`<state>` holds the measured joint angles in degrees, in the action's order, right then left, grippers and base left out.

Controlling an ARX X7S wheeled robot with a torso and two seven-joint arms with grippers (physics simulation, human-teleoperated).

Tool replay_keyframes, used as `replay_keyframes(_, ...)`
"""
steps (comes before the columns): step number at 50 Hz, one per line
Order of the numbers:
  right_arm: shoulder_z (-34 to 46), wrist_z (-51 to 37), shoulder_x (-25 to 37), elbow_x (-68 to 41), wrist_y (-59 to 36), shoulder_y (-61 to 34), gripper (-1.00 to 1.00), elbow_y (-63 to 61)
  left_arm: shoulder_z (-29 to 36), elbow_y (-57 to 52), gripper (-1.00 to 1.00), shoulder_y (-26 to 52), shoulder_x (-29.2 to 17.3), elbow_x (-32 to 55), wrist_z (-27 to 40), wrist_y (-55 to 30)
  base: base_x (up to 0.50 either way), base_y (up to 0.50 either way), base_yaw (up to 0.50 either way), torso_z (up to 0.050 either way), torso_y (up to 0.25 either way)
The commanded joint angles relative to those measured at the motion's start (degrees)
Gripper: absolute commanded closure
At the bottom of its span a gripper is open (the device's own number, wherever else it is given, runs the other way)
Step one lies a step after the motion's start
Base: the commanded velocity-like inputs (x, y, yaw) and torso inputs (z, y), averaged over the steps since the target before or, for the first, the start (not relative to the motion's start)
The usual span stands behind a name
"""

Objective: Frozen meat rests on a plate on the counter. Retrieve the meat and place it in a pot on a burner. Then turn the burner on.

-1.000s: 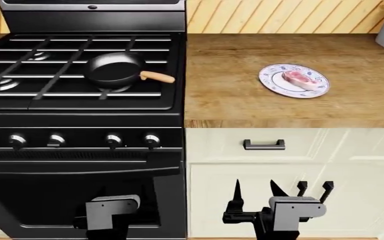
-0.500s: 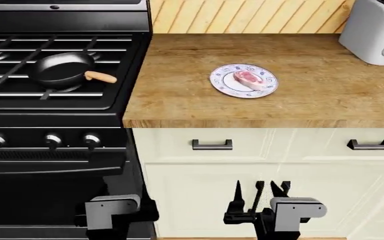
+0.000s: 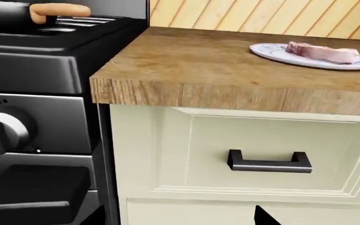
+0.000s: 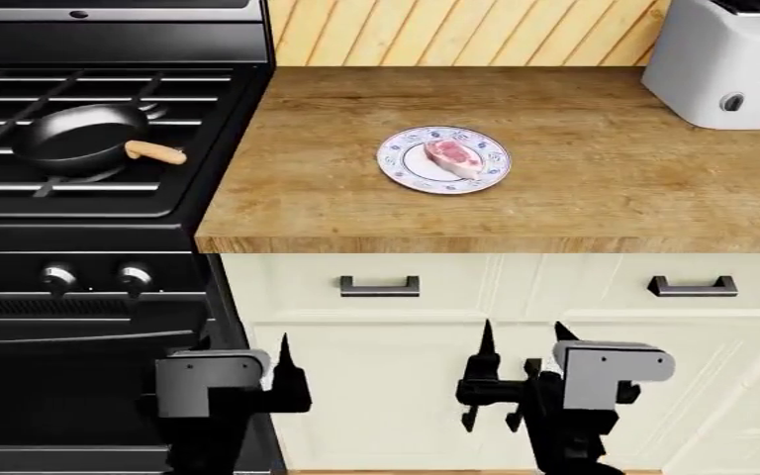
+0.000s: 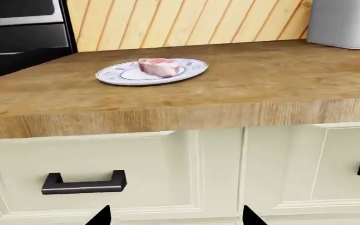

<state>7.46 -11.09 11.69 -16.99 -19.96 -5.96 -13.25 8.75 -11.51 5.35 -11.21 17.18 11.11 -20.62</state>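
Where meat (image 4: 454,155) sits, plate (image 4: 407,169) unlabelled

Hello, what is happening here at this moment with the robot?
Nothing is being handled yet. The meat lies on the plate on the counter, and the pot sits empty on the stove grate. Both arms are low in front of the cabinets, below the counter edge. The right gripper is open and empty; so is the left gripper. A toaster stands at the back of the counter.
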Motion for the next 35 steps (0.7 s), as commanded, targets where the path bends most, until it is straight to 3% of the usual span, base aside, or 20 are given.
replay_keyframes(1, -3.9, -3.9, 4.3, -11.2, -28.8, -8.2, -1.00, -21.1, -3.7, -21.4, -1.00, 6.2, -5.1, 10.9, 2.8, -25.6, 0.00, 0.00, 0.00, 0.000, 0.000)
replay_keyframes(7, -9.2, -5.4, 5.1, -21.7, -43.8, -18.6, -1.00, -26.9, -8.7, -29.6, -1.00, 14.5, -7.2, 19.6, 5.1, -38.9, 0.00, 0.00, 0.00, 0.000, 0.000)
replay_keyframes(18, -14.6, -8.3, 4.8, -32.3, -59.1, -33.9, -1.00, -28.9, -16.0, -32.8, -1.00, 29.9, -8.7, 31.4, 8.4, -56.0, 0.00, 0.00, 0.00, 0.000, 0.000)
replay_keyframes(26, -18.6, -10.4, 3.4, -38.8, -66.9, -41.4, -1.00, -27.2, -23.4, -34.6, -1.00, 38.7, -6.4, 41.9, 13.7, -68.3, 0.00, 0.00, 0.00, 0.000, 0.000)
replay_keyframes(35, -18.7, -10.8, 4.2, -41.4, -67.0, -42.8, -1.00, -27.3, -24.6, -32.5, -1.00, 41.5, -9.1, 56.7, 26.0, -68.2, 0.42, -0.01, 0.00, 0.000, 0.000)
